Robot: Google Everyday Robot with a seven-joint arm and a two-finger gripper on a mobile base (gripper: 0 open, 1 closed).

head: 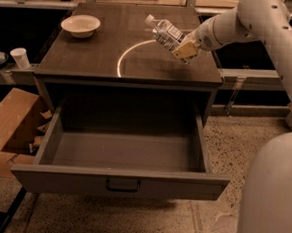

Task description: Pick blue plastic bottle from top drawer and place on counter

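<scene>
The blue plastic bottle (166, 33), clear and crinkled with a white cap and a banded label, is tilted with its cap up and to the left. My gripper (183, 48) is opening around its lower end above the right part of the counter (90, 54), over the white circle arc (124, 53). My white arm reaches in from the upper right. The top drawer (121, 179) stands pulled out below the counter, and its grey inside holds nothing.
A cream bowl (80, 24) sits at the counter's back left. A small white paper cup (21, 57) stands on a ledge at the left. A cardboard box (7, 126) lies on the floor left of the drawer. My robot's white body (273, 197) fills the lower right.
</scene>
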